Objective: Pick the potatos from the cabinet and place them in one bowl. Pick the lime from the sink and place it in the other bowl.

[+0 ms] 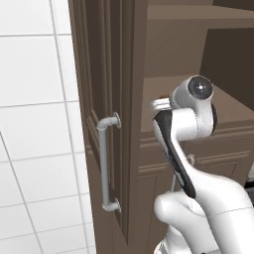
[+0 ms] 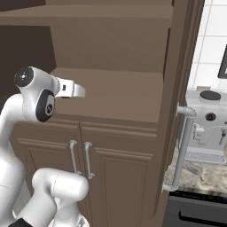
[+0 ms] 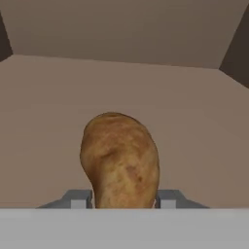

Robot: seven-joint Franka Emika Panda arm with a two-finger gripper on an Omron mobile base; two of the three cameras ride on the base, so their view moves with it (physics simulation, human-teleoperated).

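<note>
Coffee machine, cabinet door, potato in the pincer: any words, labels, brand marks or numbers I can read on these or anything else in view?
None can be read.
Coffee machine: dials and a round lid, no lettering visible.
Cabinet door and its bar handle: plain, no label.
Potato between the pincer fingers: bare skin, no sticker.
Dark item on the wall tiles: cut off, no text legible.

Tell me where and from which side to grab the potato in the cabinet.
Grip the potato across its narrow middle, coming straight in through the open front of the cabinet. It lies lengthwise, pointing away from the claw, so its two long flanks face the fingers, which already sit on either side of its near end.
</note>
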